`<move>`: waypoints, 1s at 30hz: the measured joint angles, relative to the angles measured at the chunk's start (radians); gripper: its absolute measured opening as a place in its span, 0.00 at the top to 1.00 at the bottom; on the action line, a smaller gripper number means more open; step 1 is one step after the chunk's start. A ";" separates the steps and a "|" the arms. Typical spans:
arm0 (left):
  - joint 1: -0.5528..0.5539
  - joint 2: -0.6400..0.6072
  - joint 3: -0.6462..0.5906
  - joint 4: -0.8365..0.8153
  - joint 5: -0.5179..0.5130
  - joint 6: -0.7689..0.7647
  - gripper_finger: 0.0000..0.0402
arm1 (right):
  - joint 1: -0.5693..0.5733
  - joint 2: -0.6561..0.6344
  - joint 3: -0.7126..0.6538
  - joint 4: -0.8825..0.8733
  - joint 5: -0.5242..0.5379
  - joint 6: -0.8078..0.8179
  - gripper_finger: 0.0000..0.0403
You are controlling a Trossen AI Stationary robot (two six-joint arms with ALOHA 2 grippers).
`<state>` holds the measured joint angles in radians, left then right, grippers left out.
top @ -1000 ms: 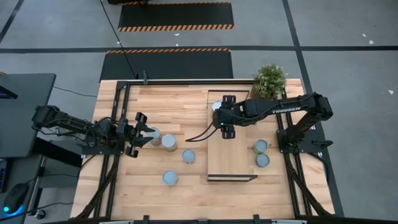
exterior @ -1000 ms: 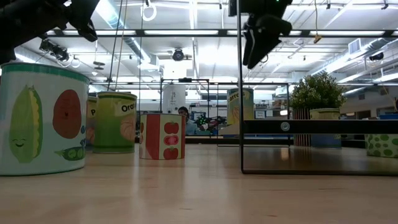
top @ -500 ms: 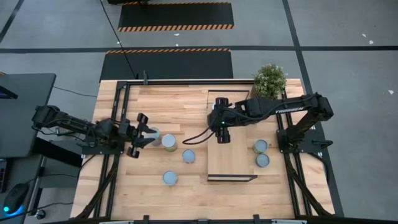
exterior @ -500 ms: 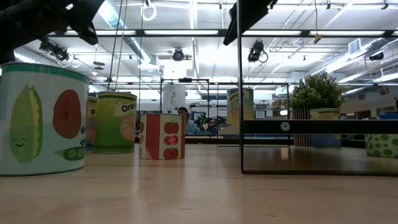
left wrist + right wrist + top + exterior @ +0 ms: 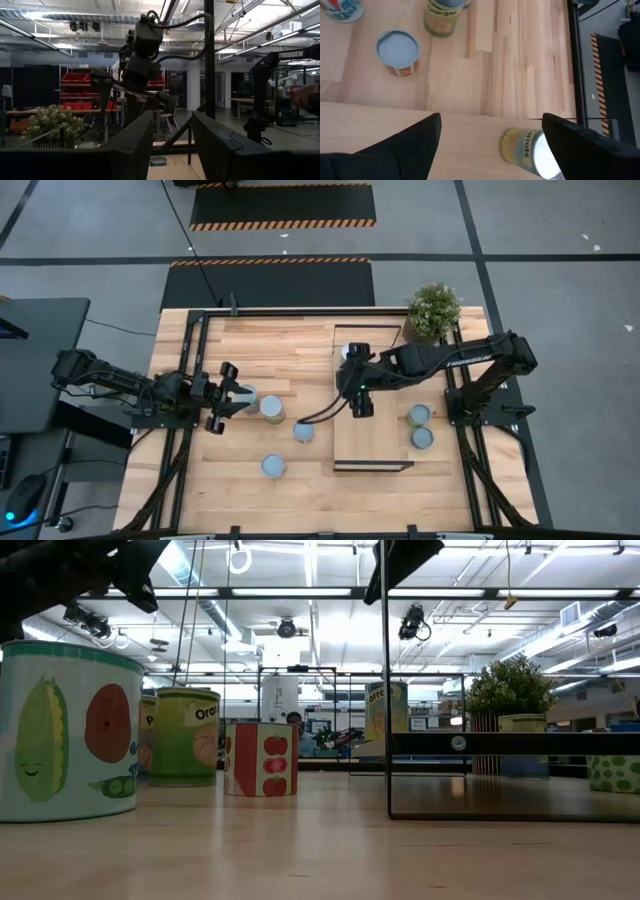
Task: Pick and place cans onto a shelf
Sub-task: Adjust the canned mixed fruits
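Nearest the table's (image 5: 250, 345) front edge: a lone can (image 5: 273, 467), upright and untouched. A little farther in: a second can (image 5: 303, 431) just off the left edge of the shelf (image 5: 385, 445), and two more cans (image 5: 418, 415) beside its right edge.

Next, at mid-table, the left gripper (image 5: 225, 395) by the left edge, fingers apart and holding nothing, with a blue-grey-topped can (image 5: 271, 408) just beyond its tips. Waiting, by the look of it.

Level with that, over the shelf's left edge: the right gripper (image 5: 358, 408), fingers spread wide and empty. Now drawn back from the far part of the board toward the front, and shifted left, compared with a second ago. Left behind at the shelf's far end: one placed can (image 5: 522, 146), standing clear of the fingers.

Meaning for the task: one can delivered and let go, six on the tabletop yet to be moved. Likely next target — the farther of the two cans beside the shelf's right edge.

Farthest back, at the far right corner: a potted plant (image 5: 433, 308), not part of the job.
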<state>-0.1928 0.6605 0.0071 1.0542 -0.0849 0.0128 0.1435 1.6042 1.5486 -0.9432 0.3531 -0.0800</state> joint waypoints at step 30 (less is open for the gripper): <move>-0.001 0.000 0.000 -0.060 0.001 -0.026 0.65 | 0.246 -0.060 0.079 -0.265 0.205 0.305 0.10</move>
<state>-0.1940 0.6609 0.0071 0.9939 -0.0843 -0.0135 0.3894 1.5442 1.6272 -1.2086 0.5583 0.2248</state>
